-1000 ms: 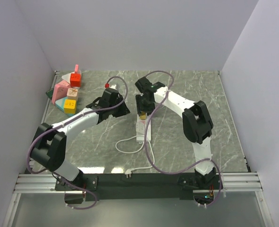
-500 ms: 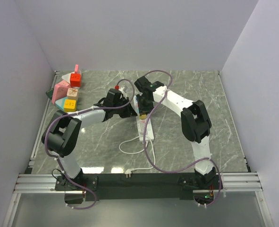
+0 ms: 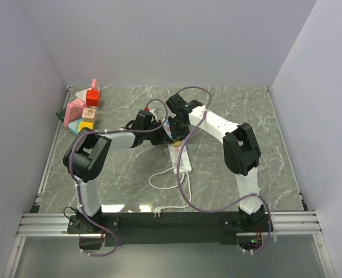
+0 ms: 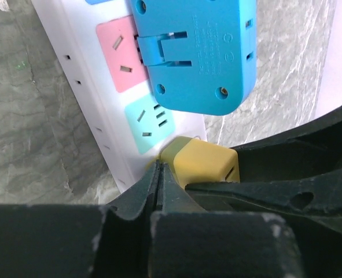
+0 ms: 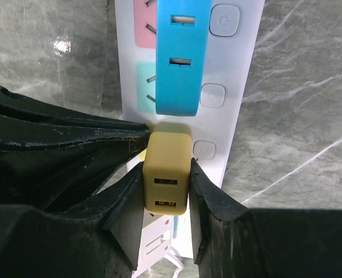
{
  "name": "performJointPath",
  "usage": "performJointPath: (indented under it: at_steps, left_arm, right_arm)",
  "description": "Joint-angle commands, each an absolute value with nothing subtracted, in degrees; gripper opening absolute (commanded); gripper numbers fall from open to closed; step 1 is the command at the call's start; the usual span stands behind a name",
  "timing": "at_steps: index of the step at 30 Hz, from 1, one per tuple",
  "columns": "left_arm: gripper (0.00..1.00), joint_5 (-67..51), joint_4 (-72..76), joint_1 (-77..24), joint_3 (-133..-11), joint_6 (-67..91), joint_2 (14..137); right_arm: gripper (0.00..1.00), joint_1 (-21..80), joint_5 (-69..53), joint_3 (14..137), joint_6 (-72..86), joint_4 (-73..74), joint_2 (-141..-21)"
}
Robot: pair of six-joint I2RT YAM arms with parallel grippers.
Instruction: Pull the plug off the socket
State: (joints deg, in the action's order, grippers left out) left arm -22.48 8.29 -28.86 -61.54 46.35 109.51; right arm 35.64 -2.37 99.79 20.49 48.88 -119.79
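Observation:
A white power strip (image 3: 182, 159) lies mid-table, with pink and teal sockets in the left wrist view (image 4: 72, 63). A yellow plug (image 5: 168, 162) sits in a socket near its middle, next to a large blue adapter (image 5: 179, 58). My right gripper (image 5: 166, 194) is shut on the yellow plug, one finger on each side; it hangs over the strip's middle. My left gripper (image 4: 159, 171) (image 3: 161, 132) is shut and empty, its tips against the strip's middle right beside the yellow plug (image 4: 201, 162). In the top view it lies just left of the right gripper.
The strip's white cable (image 3: 166, 180) loops toward the near edge. Coloured toy blocks (image 3: 83, 114) are stacked at the back left by the wall. The arms' purple cables arc over the strip. White walls close in three sides.
My left gripper has swung right from the open table to the strip's middle beside the plug. The strip has shifted slightly right. The right gripper stays on the plug.

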Motion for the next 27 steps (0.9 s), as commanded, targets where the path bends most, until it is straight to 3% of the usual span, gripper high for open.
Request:
performJointPath:
  at_steps: [1, 21, 27]
  left_arm:
    - [0.01, -18.2, 5.6, -30.1, -62.1, 47.0, 111.2]
    - [0.01, -10.7, 2.0, -32.6, -56.8, 48.1, 115.8]
    - [0.01, -12.5, 0.7, -32.7, -59.2, 48.1, 110.9]
  right_arm:
    - [0.0, 36.0, -5.0, 99.0, 19.9, 49.4, -115.5]
    - [0.0, 34.8, -2.2, 106.6, 21.6, 56.1, -105.9]
    - [0.0, 25.5, 5.1, 95.5, 24.8, 51.1, -96.2]
